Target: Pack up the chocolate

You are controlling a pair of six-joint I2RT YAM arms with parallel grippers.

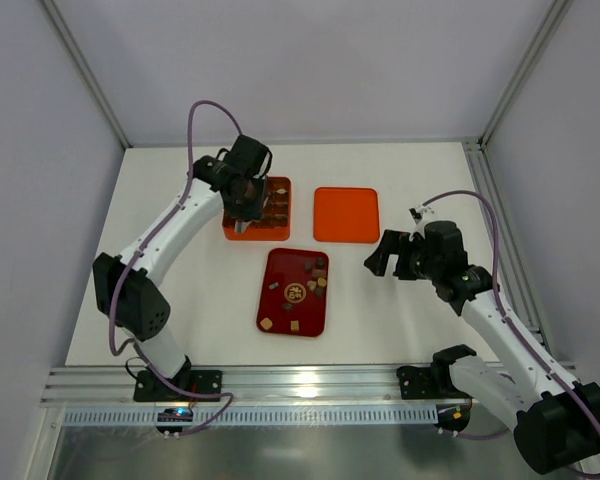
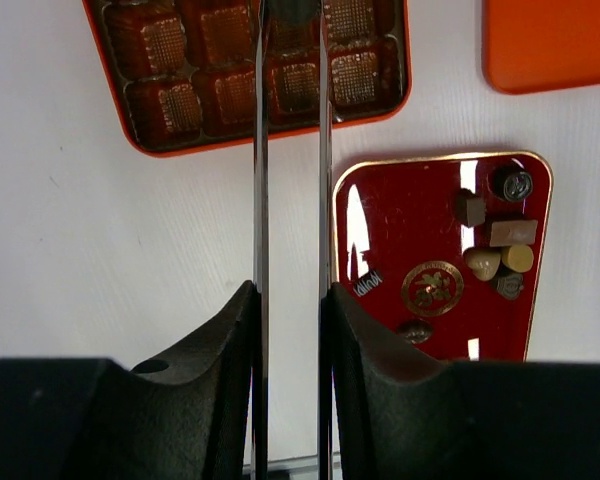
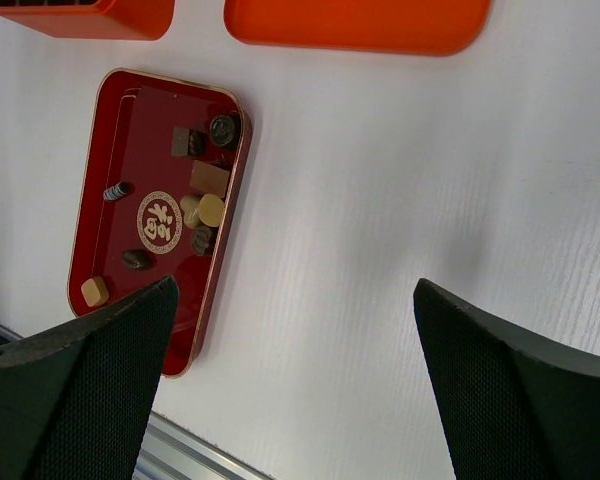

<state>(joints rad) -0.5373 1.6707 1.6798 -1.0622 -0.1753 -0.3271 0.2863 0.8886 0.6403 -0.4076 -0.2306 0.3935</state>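
Several small chocolate pieces [image 1: 315,275] [image 2: 495,240] [image 3: 205,195], dark brown, tan and cream, lie loose on the dark red tray [image 1: 280,300] [image 2: 390,230] [image 3: 130,140]. My left gripper [image 1: 245,195] [image 2: 288,300] is shut on thin metal tweezers [image 2: 260,200]. Their blades reach out over the orange box with cells [image 1: 288,205] [image 2: 162,45]. A dark bit shows between the blade tips at the top edge of the left wrist view; what it is I cannot tell. Over bare table to the right of the tray, my right gripper [image 1: 385,255] [image 3: 295,300] is wide open and holds nothing.
A flat orange lid [image 1: 345,214] [image 2: 550,40] [image 3: 355,20] lies right of the box. The white table ends in a metal rail [image 1: 310,385] along the near edge, with grey walls on three sides.
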